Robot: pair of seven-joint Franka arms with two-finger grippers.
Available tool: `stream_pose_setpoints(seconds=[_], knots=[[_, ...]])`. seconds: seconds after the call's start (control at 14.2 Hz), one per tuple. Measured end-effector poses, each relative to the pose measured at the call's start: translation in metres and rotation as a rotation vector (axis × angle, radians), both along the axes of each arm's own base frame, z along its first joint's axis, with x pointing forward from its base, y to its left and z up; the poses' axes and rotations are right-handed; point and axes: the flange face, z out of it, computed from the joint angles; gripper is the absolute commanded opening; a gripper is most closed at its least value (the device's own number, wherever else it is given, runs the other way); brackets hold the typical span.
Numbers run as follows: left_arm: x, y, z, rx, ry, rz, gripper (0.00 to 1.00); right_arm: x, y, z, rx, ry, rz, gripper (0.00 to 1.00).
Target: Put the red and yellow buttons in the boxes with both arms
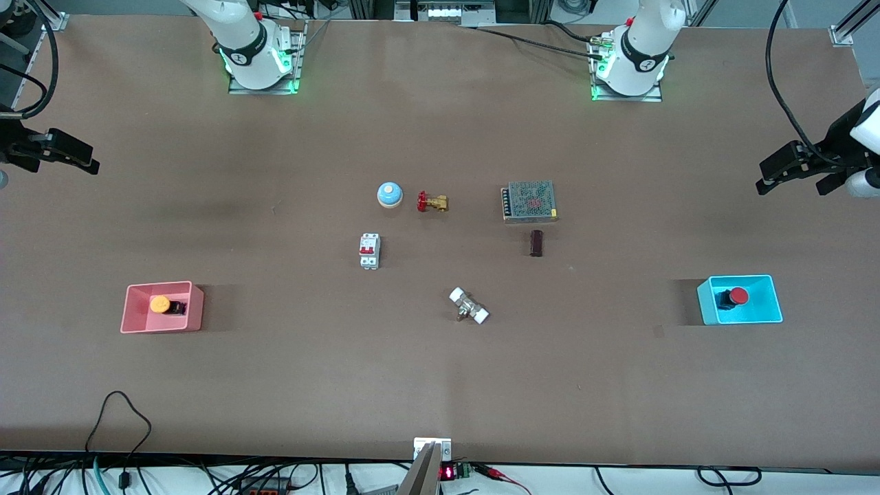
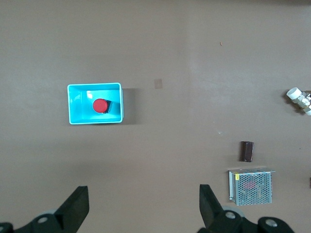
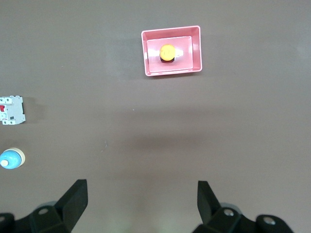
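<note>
Brown tabletop fills the scene, with both robot bases along its edge farthest from the front camera. Yellow button stands upright inside the pink box, at the right arm's end of the table; its long axis runs up and down, the cap on top and the dark base beneath. Red button stands likewise in the cyan box, at the left arm's end; its cap faces up and its dark base down. Both boxes sit at about the same distance from the front camera, well apart, nearer to it than most of the central clutter.

Between them: a white circuit breaker with red levers, a white-capped metal fitting lying diagonally, and a small dark block. Just beside that block, farther from the camera, stands a grey mesh-topped unit. A brass valve with red handle lies close beside a blue dome bell.

Left gripper hangs high over bare table at the left arm's end, fingers spread wide, holding nothing. Right gripper hangs over bare table at the right arm's end, likewise wide open and empty. Both arms wait.
</note>
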Motion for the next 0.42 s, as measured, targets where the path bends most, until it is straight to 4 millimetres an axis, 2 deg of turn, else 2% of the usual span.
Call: stream_pose_setpoints(seconds=[0.42], knots=[[-0.0001,0.0001,-0.0005,0.000,0.001,0.000,1.00,0.0020,0.0004,0.0015,-0.002,-0.018,-0.003,1.00]])
